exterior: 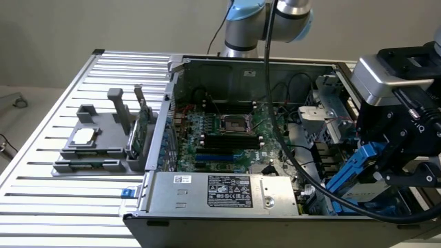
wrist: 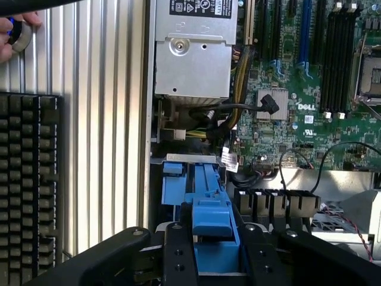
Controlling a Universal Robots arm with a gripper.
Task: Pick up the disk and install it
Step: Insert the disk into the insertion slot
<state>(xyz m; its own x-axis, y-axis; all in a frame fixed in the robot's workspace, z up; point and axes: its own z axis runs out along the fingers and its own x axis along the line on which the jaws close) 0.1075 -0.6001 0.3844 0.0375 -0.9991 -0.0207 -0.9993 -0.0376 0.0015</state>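
Claw (wrist: 217,244): about half open, and clenched on something. Its two black fingers (wrist: 178,256) stand one at each side of a blue frame and press on it.
Held thing: the disk (exterior: 351,173), grasped by its blue plastic frame (the metal body is mostly hidden behind the claw).
Disk position: tilted, upper end in the claw, lower end down inside the computer case (exterior: 180,64), at the front corner on the exterior view's right. Whether it already sits in its slot I cannot tell.
Beside the disk: the grey power box (exterior: 220,191) with a white and black label, lying along the front edge of the case, just beside the disk's lower end.
Deeper in the case: the green main board (exterior: 227,129) on the floor of the case, with a black cable (exterior: 276,129) hanging from the arm across it.
Under the case: a table (exterior: 69,206) of ribbed metal.
On the table, exterior view's left: a grey stand (exterior: 90,152), well apart from the claw. A green card (exterior: 143,129) stands upright in it and a small silver chip (exterior: 84,135) lies flat on it.
Wrist view, table edge: a dark keyboard (wrist: 30,179), and near it a person's hand (wrist: 12,33) on a small round metal thing.
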